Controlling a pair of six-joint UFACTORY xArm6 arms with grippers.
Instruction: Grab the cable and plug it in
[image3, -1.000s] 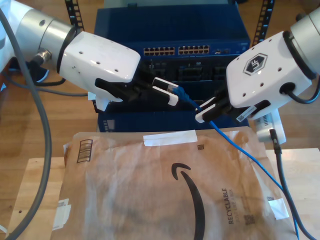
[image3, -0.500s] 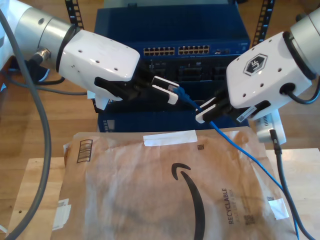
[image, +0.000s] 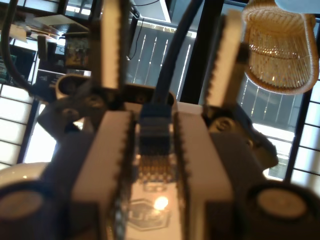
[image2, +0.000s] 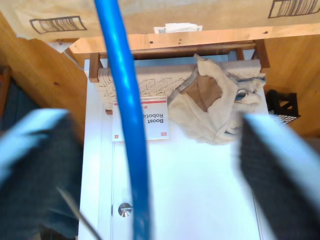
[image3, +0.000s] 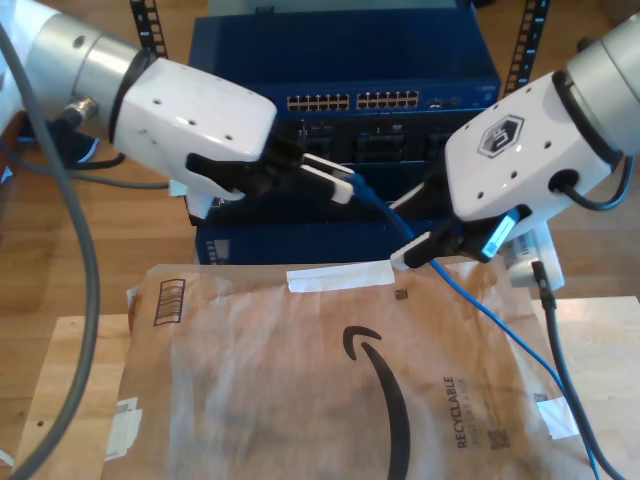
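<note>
The blue cable (image3: 470, 300) runs from my first gripper (image3: 335, 183), at the exterior view's left, down past my second gripper (image3: 420, 245) to the exterior view's lower right. My first gripper (image: 152, 130) is shut on the cable's clear plug (image: 154, 155), which sits between its pads in front of the network switch (image3: 350, 60). My second gripper (image2: 155, 150) is open. Its fingers (image2: 35, 150) stand wide apart, and the cable (image2: 127, 100) passes between them untouched. Those spread fingers (image: 112, 40) also rise beyond the plug in the first wrist view.
The dark blue network switch has rows of ports (image3: 352, 101) along its front. A brown padded envelope (image3: 330, 380) covers the wooden table (image3: 80, 360) below both arms. Grey arm cables (image3: 85, 250) hang at the exterior view's left and a black one (image3: 555, 330) at its right.
My second gripper has let go of the cable and opened, and its arm has tilted and dropped slightly. My first gripper stays almost still, holding the plug.
</note>
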